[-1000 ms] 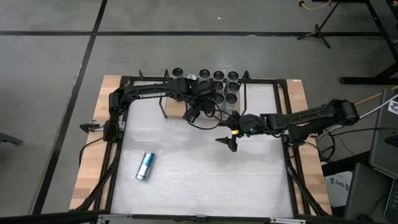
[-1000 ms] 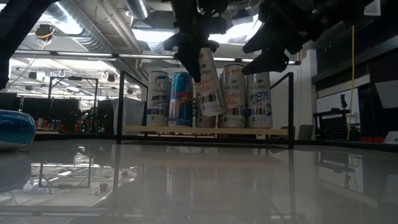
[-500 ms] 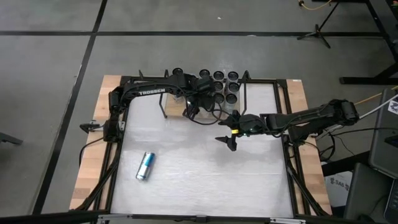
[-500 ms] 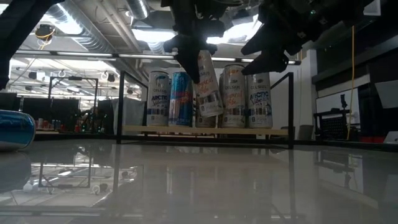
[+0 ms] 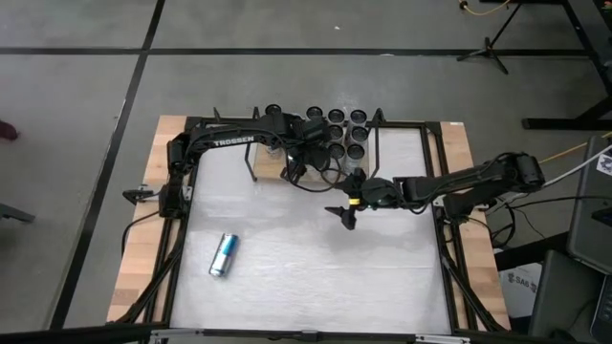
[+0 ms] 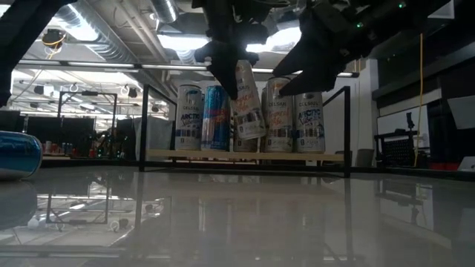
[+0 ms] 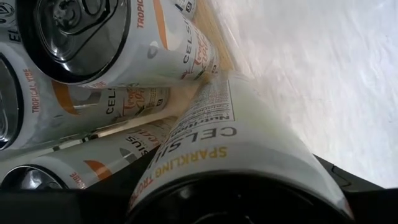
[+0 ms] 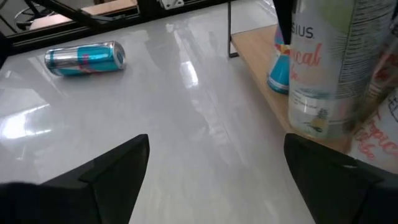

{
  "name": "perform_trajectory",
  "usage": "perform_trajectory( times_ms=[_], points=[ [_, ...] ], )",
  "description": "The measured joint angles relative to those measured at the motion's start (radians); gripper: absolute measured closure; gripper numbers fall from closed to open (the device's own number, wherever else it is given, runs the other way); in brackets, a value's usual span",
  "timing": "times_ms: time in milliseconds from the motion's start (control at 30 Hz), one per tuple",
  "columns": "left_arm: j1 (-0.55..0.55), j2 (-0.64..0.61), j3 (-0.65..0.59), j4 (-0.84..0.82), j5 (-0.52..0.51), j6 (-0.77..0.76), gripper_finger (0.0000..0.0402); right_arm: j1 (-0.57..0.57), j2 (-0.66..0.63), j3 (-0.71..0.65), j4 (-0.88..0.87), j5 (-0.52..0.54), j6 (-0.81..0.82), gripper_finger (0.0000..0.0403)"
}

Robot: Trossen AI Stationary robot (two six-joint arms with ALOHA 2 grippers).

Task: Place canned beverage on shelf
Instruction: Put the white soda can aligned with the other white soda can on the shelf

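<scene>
Between left pincer fingers, tilted can

My left claw grips a white Celsius can, tilted, its base above the shelf; that light wooden board in a black rod frame carries upright cans; a blue can lies sideways on the table.

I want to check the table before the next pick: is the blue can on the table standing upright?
No. In the high view the blue can lies on its side on the white table, far from the shelf.
</scene>
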Motion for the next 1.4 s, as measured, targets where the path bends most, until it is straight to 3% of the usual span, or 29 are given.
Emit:
perform_trajectory(
  times_ms=[467,833,1067,1400],
  points=[
    [0.000,0.000,0.000,-0.003,0.000,-0.001,0.0159,0.000,0.112,0.000,0.084,0.187,-0.008,0.0040],
    [0.000,0.000,0.000,-0.002,0.000,0.000,0.0159,0.000,0.241,0.000,0.272,0.223,-0.060,0.0040],
    [0.000,0.000,0.000,-0.003,0.000,-0.001,0.0159,0.000,0.298,0.000,0.321,0.324,-0.070,0.0040],
    [0.000,0.000,0.000,-0.002,0.001,-0.001,0.0159,-0.008,0.372,0.000,0.438,0.325,-0.116,0.0040]
  ],
)
